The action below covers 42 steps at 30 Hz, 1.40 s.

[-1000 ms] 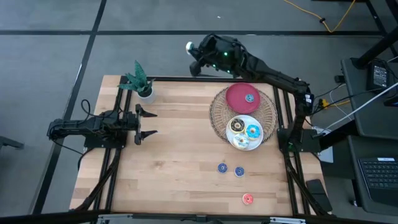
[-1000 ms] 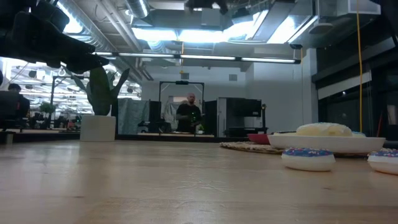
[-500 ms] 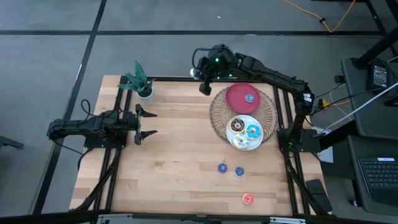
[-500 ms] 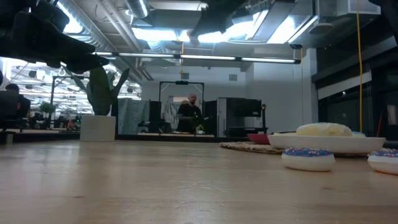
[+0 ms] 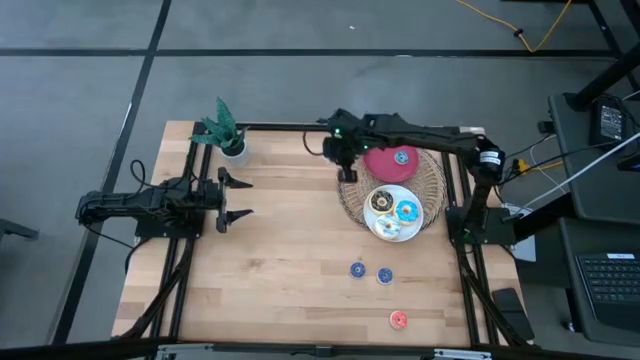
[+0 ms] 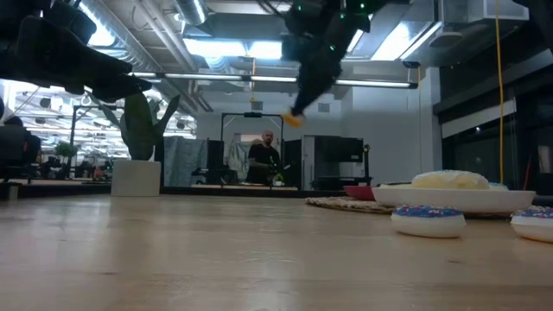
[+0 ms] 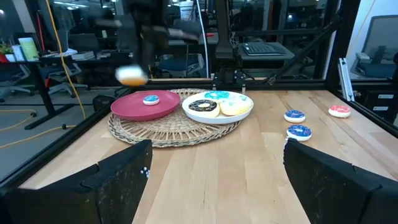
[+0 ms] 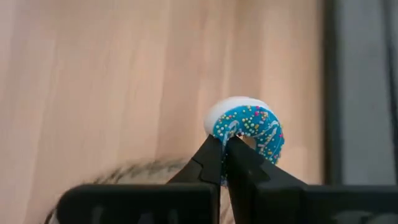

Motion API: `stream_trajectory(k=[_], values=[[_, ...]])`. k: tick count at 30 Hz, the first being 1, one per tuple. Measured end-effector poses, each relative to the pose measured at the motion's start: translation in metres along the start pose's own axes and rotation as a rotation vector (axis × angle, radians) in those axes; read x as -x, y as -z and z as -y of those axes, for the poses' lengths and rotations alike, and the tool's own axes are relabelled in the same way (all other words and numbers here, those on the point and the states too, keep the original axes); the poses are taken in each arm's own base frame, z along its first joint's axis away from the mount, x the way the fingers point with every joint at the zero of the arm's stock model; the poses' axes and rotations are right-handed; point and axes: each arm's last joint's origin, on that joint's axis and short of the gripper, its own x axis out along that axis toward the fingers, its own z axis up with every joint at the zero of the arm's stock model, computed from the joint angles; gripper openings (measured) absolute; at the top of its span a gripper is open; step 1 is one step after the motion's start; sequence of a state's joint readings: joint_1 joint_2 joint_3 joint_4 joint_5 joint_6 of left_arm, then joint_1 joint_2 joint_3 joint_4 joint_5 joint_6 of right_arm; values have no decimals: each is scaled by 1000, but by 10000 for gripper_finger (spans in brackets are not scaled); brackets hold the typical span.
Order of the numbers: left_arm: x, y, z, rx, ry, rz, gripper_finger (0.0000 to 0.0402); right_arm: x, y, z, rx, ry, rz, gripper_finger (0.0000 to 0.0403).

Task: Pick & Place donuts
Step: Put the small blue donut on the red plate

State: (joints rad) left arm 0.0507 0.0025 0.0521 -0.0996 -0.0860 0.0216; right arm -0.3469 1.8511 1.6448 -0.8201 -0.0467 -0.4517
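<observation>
My right gripper [image 5: 347,172] hangs above the far left rim of the woven mat [image 5: 352,190], shut on a small blue-iced donut [image 8: 245,129]. The red plate [image 5: 380,160] holds one small blue donut [image 5: 402,157]. On the white plate [image 5: 398,236] lie a chocolate donut [image 5: 380,202], a blue-iced one [image 5: 406,211] and a white-iced one [image 5: 388,228]. Two small blue donuts [image 5: 357,269] [image 5: 385,275] and a red-pink one [image 5: 398,319] rest flat on the table. At the table's left my left gripper [image 5: 232,197] waits open. My right gripper pinches the small blue donut by the edge of its ring [image 8: 227,139] between its two fingertips [image 8: 212,155]. The fingers slant down from the far side. The donut is lifted clear of the table and the mat, tilted, with its iced face toward the wrist camera.
A potted plant [image 5: 228,135] stands at the far left corner. Black frame rails [image 5: 190,240] run along the table's left and right sides. A person [image 6: 263,158] stands in the room beyond. Bare wood [image 5: 280,260] lies between the mat and my left gripper.
My right gripper has come from beyond the table's far edge toward the near edge and down, to the mat's far left rim. It has tipped downward and rolled, staying shut on the small blue donut it carries.
</observation>
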Motion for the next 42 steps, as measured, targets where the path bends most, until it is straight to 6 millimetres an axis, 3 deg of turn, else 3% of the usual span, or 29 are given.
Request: stream_trajectory(k=[11,34,42], values=[[0,0,0,0,0,0,354,-33,46,-9,-27,-73,-201,14],[0,0,0,0,0,0,353,-29,110,69,-277,21,-285,14],[0,0,0,0,1,0,353,-40,137,89,-358,32,-374,14]])
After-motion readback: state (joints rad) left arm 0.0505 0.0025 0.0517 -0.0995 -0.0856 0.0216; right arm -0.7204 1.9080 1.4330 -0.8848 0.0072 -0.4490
